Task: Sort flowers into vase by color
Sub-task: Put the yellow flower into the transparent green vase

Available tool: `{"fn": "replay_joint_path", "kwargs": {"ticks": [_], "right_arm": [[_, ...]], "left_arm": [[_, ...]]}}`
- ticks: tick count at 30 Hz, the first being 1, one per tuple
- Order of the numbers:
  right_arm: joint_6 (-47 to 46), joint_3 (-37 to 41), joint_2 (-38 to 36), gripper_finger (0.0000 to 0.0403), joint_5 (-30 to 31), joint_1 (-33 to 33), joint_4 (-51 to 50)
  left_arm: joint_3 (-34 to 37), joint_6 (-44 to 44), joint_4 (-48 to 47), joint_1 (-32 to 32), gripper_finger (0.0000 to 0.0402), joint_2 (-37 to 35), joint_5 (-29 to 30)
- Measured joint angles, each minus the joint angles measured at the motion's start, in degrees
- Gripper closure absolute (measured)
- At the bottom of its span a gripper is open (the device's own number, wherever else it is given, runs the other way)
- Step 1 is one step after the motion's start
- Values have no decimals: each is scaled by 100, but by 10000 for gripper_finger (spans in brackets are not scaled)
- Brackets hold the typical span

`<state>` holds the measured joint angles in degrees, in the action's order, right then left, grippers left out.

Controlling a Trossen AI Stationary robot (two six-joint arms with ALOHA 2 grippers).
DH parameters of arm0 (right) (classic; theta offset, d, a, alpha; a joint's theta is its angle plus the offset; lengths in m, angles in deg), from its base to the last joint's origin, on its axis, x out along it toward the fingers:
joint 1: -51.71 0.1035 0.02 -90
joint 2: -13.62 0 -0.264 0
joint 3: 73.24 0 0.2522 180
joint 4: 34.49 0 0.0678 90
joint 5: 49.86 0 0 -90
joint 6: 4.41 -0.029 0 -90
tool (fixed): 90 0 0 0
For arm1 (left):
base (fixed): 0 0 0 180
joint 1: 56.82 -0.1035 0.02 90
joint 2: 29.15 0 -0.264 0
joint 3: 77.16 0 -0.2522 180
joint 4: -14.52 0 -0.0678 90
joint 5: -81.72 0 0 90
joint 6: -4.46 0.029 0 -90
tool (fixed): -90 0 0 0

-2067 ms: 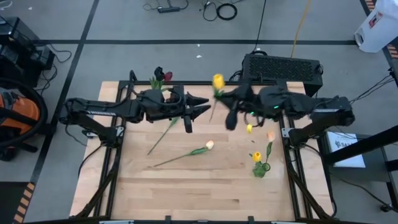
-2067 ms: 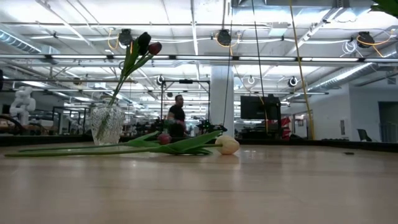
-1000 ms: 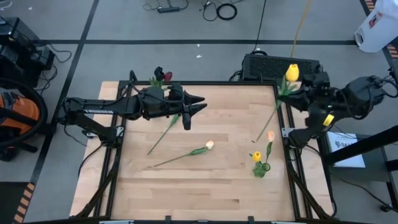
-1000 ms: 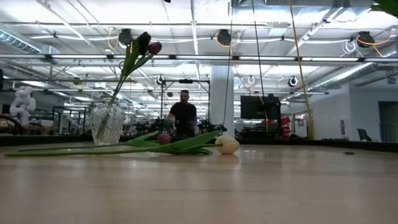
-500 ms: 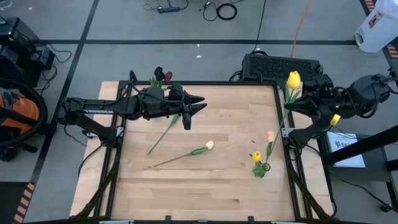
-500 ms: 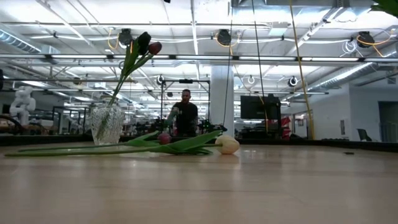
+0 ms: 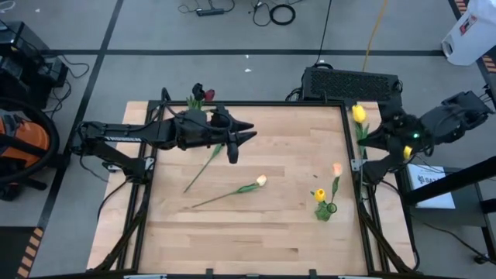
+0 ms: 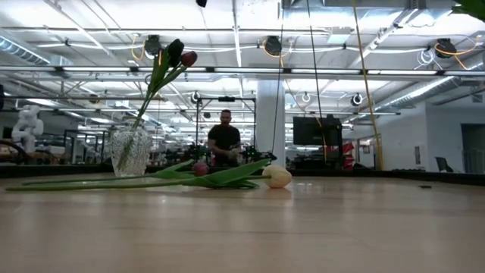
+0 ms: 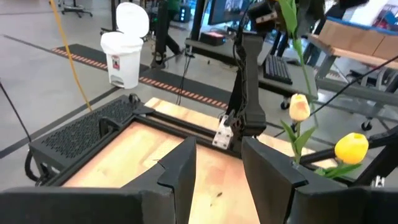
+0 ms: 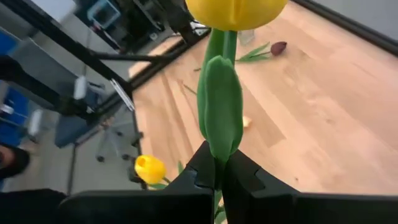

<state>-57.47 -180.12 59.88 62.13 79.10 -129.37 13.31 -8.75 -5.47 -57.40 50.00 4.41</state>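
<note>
Right hand [image 10: 217,177] swung farther off-table, gripping yellow tulip [image 7: 359,114], left hand [image 9: 214,180] idle

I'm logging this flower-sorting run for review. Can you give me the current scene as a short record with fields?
left gripper: open, empty, over the table's back left
right gripper: shut on yellow tulip, past the table's right edge
left vase: holds dark red and near-black tulips
right vase: holds a yellow and a peach tulip
loose on table: cream tulip, dark red tulip
background: person
</note>
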Motion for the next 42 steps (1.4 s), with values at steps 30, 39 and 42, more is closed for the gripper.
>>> {"fn": "replay_joint_path", "kwargs": {"ticks": [30,39,42], "right_arm": [[-2031,2,2019,402,3692,3802,-152],[-2725,61,2527,403,4251,4075,-880],[-2575,85,2619,403,4219,4073,-882]], "left_arm": [[-6,9,-272,0,265,98,26],[-6,4,-220,0,265,93,24],[-6,1,-227,0,265,94,24]]}}
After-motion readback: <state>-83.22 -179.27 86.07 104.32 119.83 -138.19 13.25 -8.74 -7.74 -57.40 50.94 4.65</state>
